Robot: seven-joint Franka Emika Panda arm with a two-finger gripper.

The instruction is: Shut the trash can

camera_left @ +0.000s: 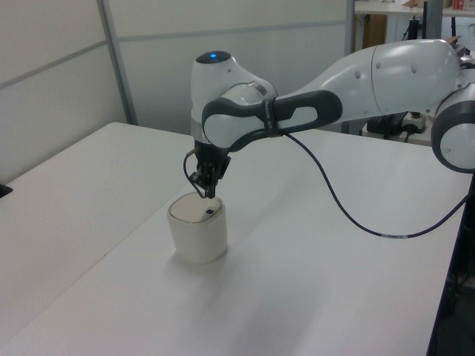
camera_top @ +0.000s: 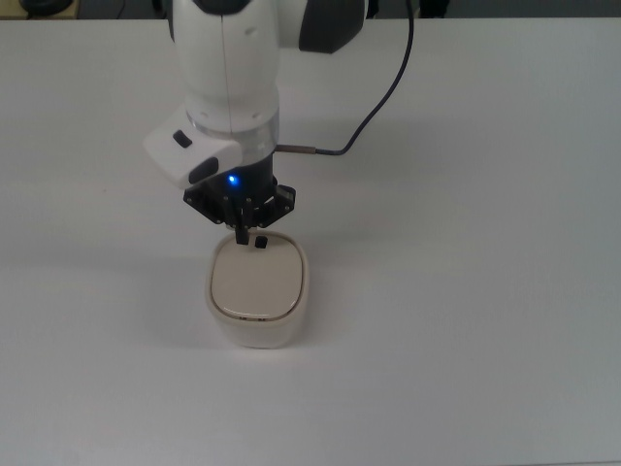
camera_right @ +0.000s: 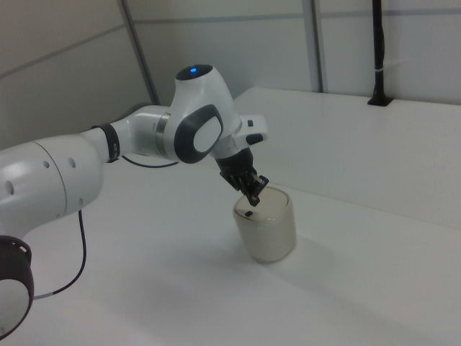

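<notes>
White desk [camera_top: 485, 291], mid-surface: the trash can [camera_top: 257, 289] stands with its lid [camera_top: 258, 280] lying flat.
Just above the lid's black tab [camera_top: 260, 241], the gripper [camera_top: 243, 233] hangs with fingers pinched together, holding nothing; a black cable [camera_top: 383, 97] trails behind.

Trash can [camera_top: 257, 291]: I see a cream, rounded-square bin, upright on the tabletop.
Lid: flat, shut; black tab [camera_top: 260, 241] at 12 o'clock in the top view.

- Setting: robotics lab.
- Evidence: white bench [camera_left: 312, 282], grey partition wall panels [camera_left: 245, 52], black cable [camera_top: 383, 92], cluttered desk [camera_left: 404, 7] behind.
</notes>
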